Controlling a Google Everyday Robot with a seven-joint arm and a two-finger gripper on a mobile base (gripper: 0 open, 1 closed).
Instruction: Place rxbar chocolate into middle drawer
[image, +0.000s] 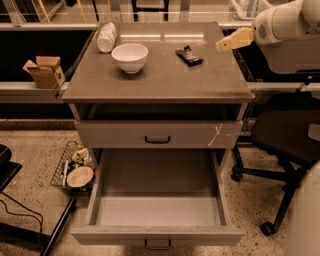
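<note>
The rxbar chocolate (189, 55), a small black-wrapped bar, lies on the tabletop (165, 82) at the back right, to the right of a white bowl (130, 56). My gripper (234, 40) hangs at the table's right edge, a short way to the right of the bar and slightly above it, holding nothing that I can see. The middle drawer (157, 234) is pulled wide open below, with its plain grey inside empty and a dark handle on its front. The grey drawer with a white scrawl (157, 134) sits shut above it.
A white bottle (106, 37) lies on its side at the tabletop's back left. A cardboard box (45, 71) sits on a ledge to the left. A wire basket (75, 172) stands on the floor at left. A black office chair (290, 135) is at right.
</note>
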